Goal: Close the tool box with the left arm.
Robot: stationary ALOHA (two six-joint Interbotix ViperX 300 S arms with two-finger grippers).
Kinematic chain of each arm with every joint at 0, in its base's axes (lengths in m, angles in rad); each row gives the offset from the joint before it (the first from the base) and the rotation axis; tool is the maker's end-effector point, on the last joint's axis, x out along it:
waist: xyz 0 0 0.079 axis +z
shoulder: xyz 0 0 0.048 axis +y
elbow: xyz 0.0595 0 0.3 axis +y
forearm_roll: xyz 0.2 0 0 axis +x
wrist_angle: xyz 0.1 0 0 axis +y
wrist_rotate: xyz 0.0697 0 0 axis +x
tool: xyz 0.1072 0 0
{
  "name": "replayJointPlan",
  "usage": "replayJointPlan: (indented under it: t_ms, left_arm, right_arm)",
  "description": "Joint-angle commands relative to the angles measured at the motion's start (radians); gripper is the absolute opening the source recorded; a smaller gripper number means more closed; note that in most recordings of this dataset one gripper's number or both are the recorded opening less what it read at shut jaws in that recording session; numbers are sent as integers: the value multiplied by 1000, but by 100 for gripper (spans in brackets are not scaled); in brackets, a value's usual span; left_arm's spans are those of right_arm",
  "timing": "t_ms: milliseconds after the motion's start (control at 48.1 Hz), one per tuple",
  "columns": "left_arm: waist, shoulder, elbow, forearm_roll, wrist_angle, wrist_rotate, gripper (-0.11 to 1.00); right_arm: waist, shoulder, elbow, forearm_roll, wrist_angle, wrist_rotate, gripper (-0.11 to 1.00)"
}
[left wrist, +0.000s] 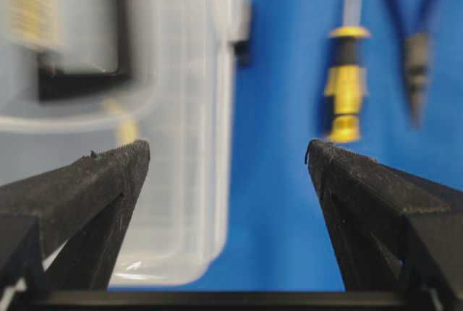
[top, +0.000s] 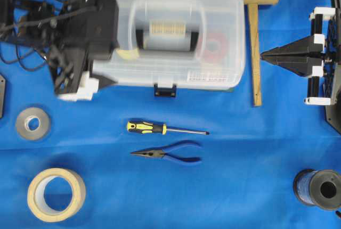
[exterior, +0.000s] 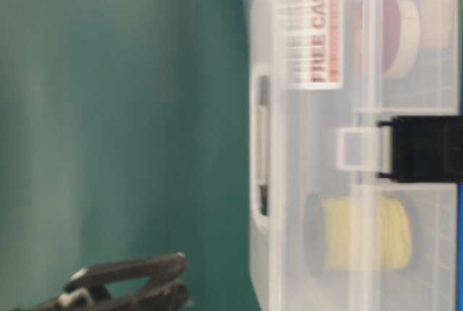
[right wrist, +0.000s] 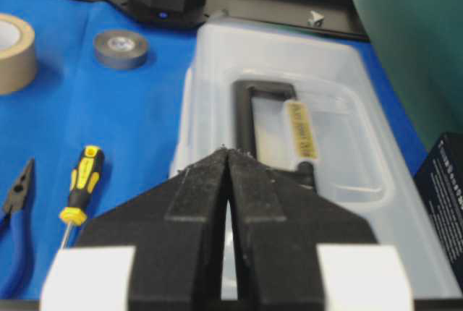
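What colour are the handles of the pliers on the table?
Blue. The pliers show it best in the overhead exterior view.

Blue tablecloth (top: 240, 186), teal backdrop (exterior: 108, 108), even light

A: Overhead view: how is it lit?
B: Brightly and evenly from above; soft shadows fall beside the tape roll (top: 56, 194) and pliers (top: 168, 153). The left arm (top: 74, 42) is smeared by motion blur.

A: Table-level view?
B: Soft throughout, turned sideways; the tool box (exterior: 347, 137) lid shows pale haze, its label lettering fuzzy.

A: Wrist views?
B: Left: fingers (left wrist: 87, 188) sharp, the screwdriver (left wrist: 346, 87) and background defocused and streaked. Right: the right gripper (right wrist: 228, 155) is crisp, distant objects mildly soft.
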Motion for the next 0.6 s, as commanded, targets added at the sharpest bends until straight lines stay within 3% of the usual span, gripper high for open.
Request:
replayJointPlan:
  t_ms: [0,249,582]
  left_arm:
    - [-38,-37,-21,-2,-8,-14,87]
    - [-77,-158,9,0,-49,-17,87]
    - [-77,-488,252,5,-379,-15,87]
  right_arm:
    - [-2,6,-12,0,-9,2,0]
    - [-3,8,-12,0,-20,2,0]
    - [-3,8,-12,2,-35,2,0]
